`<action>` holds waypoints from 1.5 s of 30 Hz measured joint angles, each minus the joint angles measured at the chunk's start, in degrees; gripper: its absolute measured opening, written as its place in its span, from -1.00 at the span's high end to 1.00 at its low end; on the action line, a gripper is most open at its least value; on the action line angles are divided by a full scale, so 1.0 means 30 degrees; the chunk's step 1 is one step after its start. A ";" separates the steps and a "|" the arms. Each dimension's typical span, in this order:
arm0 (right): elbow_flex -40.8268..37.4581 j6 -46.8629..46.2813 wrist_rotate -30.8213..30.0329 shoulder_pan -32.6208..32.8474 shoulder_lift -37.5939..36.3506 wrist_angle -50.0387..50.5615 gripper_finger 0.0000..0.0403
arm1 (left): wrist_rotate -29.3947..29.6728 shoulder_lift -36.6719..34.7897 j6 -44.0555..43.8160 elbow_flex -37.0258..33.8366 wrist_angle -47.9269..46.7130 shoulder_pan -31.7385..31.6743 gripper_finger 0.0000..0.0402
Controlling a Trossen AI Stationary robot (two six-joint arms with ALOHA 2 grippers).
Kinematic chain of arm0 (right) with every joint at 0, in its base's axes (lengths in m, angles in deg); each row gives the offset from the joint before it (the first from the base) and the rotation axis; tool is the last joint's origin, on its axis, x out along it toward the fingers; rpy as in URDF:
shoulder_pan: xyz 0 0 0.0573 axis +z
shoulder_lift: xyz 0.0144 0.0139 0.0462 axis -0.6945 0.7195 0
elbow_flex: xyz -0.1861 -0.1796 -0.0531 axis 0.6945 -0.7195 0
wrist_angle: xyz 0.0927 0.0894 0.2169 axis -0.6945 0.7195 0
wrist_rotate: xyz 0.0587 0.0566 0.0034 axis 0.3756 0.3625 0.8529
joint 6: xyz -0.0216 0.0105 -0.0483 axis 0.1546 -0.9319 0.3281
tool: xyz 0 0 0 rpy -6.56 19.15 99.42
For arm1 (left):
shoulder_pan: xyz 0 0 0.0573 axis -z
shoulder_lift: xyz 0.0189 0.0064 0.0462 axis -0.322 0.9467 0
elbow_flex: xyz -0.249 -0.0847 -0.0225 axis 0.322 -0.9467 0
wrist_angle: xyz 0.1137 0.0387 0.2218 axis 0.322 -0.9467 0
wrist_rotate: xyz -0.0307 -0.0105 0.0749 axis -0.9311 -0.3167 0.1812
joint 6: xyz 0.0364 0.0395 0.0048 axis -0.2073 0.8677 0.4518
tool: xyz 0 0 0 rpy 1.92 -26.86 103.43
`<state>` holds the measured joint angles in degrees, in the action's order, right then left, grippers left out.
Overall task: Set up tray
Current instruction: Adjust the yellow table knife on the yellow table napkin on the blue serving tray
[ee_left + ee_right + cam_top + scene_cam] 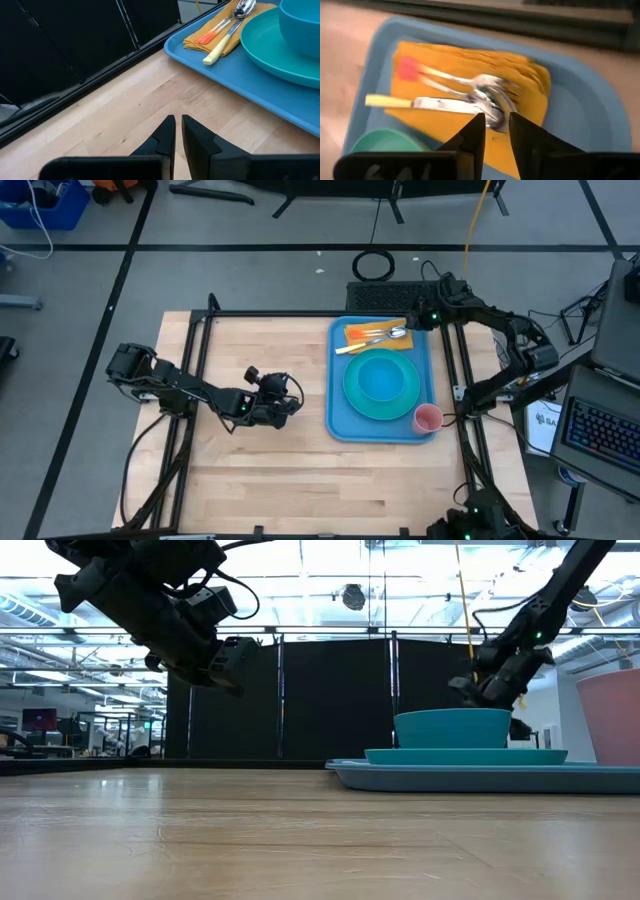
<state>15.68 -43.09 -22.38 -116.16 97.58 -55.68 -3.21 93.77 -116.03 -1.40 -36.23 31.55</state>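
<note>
The blue tray [340, 422] lies flat on the right half of the wooden table. On it stand a turquoise plate [352, 395] with a bowl [381, 378], a pink cup [428, 418], and an orange napkin [520, 75] at the far end. On the napkin lie two red-handled utensils [407, 69] and a yellow-handled one [385, 101]. My right gripper [496, 120] hangs over their metal ends, open by a small gap and holding nothing. My left gripper [178, 120] hovers above bare wood left of the tray, shut and empty.
A black frame rail [270, 314] runs along the table's far edge, with side rails near the tray's right rim. Bare wood [300, 480] stretches over the left and near parts of the table. A keyboard [600, 435] sits off the table to the right.
</note>
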 joint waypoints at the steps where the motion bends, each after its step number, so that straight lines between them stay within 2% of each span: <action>1: 0.0000 0.0699 0.0000 0.0132 -0.0358 0.0006 0.61 | 0.0000 0.0000 0.0000 0.0000 0.0000 0.0002 0.81; 6: 0.0007 0.3436 0.0083 0.1380 -0.1465 -0.0702 0.65 | 0.0000 0.0000 0.0000 0.0000 0.0007 0.0002 0.81; 14: 0.0015 0.1676 0.1964 0.3095 -0.0726 -0.1671 0.69 | 0.0003 0.0000 0.0000 0.0000 0.0019 -0.0003 0.81; 22: 0.1308 0.2181 0.1957 0.4706 -0.0675 -0.2148 0.70 | 0.0007 0.0000 0.0029 0.0000 0.0015 -0.0001 0.81; 31: 0.2702 0.4422 0.1894 0.8363 -0.0675 -0.2093 0.78 | 0.0007 0.0000 0.0270 0.0000 0.0015 -0.0003 0.81; 35: 0.2880 0.4389 0.1367 1.0039 -0.0675 -0.2227 0.83 | 0.0010 0.0000 0.0270 0.0000 0.0030 0.0002 0.81; 38: 0.2951 0.4672 -0.0062 1.1185 -0.0668 -0.3752 0.85 | 0.0007 0.0000 0.0204 0.0000 0.0044 0.0002 0.81; 41: 0.2958 0.5360 -0.0076 1.2015 -0.0668 -0.6728 0.88 | 0.0007 0.0000 0.0217 0.0000 0.0051 0.0000 0.81; 45: 0.2986 0.2915 -0.0078 1.2830 -0.0678 -0.9275 0.95 | 0.0033 0.0000 0.0192 0.0000 0.0052 0.0002 0.81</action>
<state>24.64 -34.35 -22.61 -77.67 95.54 -83.50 -3.12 93.77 -115.46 -1.40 -36.07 31.56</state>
